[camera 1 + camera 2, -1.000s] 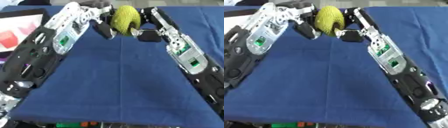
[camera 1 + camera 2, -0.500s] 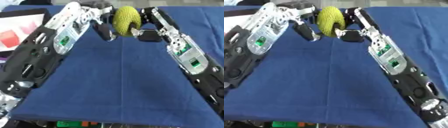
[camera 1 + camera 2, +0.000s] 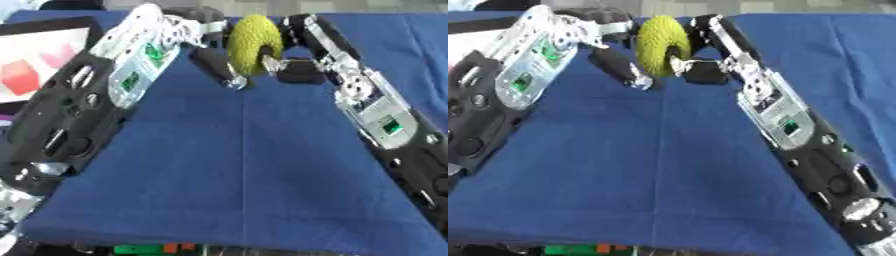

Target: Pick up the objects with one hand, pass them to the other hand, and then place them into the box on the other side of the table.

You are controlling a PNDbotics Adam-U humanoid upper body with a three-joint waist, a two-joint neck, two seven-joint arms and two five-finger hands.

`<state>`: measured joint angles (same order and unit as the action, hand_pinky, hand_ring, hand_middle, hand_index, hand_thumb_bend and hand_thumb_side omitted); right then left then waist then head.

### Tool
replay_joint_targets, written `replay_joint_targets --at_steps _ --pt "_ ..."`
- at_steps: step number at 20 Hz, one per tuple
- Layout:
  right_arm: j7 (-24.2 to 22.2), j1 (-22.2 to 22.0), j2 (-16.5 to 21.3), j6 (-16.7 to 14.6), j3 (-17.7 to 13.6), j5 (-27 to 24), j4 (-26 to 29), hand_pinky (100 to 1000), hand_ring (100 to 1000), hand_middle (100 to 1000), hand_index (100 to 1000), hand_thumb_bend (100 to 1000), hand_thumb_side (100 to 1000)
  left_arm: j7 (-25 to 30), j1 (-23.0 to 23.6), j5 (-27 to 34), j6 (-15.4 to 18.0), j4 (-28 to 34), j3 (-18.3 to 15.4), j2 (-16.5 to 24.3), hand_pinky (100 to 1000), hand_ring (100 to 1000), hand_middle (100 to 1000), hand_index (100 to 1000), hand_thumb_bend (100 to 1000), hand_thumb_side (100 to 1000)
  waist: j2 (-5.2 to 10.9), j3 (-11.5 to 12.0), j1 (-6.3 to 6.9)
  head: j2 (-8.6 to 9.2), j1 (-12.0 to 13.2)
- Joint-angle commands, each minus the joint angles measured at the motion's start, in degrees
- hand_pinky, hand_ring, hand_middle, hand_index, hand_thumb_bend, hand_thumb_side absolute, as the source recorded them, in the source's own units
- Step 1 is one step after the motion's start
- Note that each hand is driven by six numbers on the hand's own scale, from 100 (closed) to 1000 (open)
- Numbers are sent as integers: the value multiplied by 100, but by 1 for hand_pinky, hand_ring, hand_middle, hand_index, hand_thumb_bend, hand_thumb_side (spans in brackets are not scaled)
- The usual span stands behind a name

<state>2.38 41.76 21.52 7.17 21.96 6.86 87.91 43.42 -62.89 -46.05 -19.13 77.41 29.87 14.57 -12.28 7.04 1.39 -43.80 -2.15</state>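
Yellow-green ball (image 3: 251, 44) held between both hands' fingers (image 3: 219, 67), screen showing red blocks (image 3: 21, 77).

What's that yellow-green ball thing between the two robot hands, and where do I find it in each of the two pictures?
Left eye view: the yellow-green ball sits top centre, a little right of the middle, between the left hand and the right hand.
Right eye view: the same ball sits top centre, a little left of the middle.
Shared landmark: the blue tablecloth, which fills the area below the ball in both views.
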Motion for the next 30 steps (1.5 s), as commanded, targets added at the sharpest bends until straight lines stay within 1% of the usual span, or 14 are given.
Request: replay_joint_targets --at_steps 1,3,11,12,15,16,17,19,20,21,25,26,29,30 --pt "-7 73 78 -46 -3 -29 82 640 484 352 409 136 100 59 -84 -94 12 76 -45 63 857 800 760 834 616 692 93 -5 0 -20 11" --pt "-11 74 79 -53 -3 -34 77 640 483 351 409 139 100 50 -84 -172 9 68 -48 63 856 800 759 834 618 712 93 -5 -1 -21 10" --pt "-23 68 81 -48 -2 -48 72 637 483 351 408 142 100 27 -89 -427 20 39 -60 64 856 805 761 835 640 717 94 18 -3 -21 16" --pt "-29 66 81 -46 0 -47 71 637 483 351 408 144 100 14 -88 -437 17 39 -69 61 853 799 755 830 612 713 93 20 -4 -18 19" --pt "-57 58 78 -45 11 -41 71 637 483 351 408 145 100 -94 -72 -397 -58 49 -87 56 847 789 742 816 427 678 88 18 -9 -19 26" --pt "-63 55 77 -45 13 -38 71 637 483 352 408 145 100 -137 -66 -371 -100 51 -88 54 842 785 735 809 332 646 86 17 -11 -19 28" --pt "-66 53 76 -45 15 -34 70 637 483 352 408 145 100 -177 -62 -340 -143 50 -86 54 838 781 729 803 271 627 84 16 -11 -19 30" --pt "-71 54 76 -44 16 -27 70 637 483 352 408 145 100 -251 -59 -278 -224 50 -79 55 833 777 723 796 198 615 81 15 -11 -21 33" --pt "-74 54 76 -44 17 -25 70 637 483 352 408 145 100 -280 -57 -248 -258 49 -75 55 828 770 714 787 115 602 80 15 -11 -20 36" --pt "-76 52 75 -42 18 -22 69 637 483 352 408 145 100 -304 -55 -216 -290 49 -70 56 826 767 710 783 100 595 79 15 -12 -20 40" --pt "-83 47 72 -36 21 -14 69 636 484 352 408 145 100 -382 -48 -89 -385 55 -55 54 820 750 688 758 100 572 77 13 -15 -22 54" --pt "-85 45 71 -36 22 -14 68 636 484 352 407 144 100 -403 -46 -59 -403 59 -54 52 816 738 672 736 100 558 76 13 -16 -22 56" --pt "-97 40 67 -28 26 -6 60 636 484 353 408 143 100 -508 -39 52 -463 76 -59 52 809 716 647 705 100 509 70 15 -17 -23 55" --pt "-105 38 66 -22 29 -2 55 637 486 356 410 140 100 -557 -37 92 -487 83 -63 52 796 682 613 653 100 453 68 16 -18 -24 53"
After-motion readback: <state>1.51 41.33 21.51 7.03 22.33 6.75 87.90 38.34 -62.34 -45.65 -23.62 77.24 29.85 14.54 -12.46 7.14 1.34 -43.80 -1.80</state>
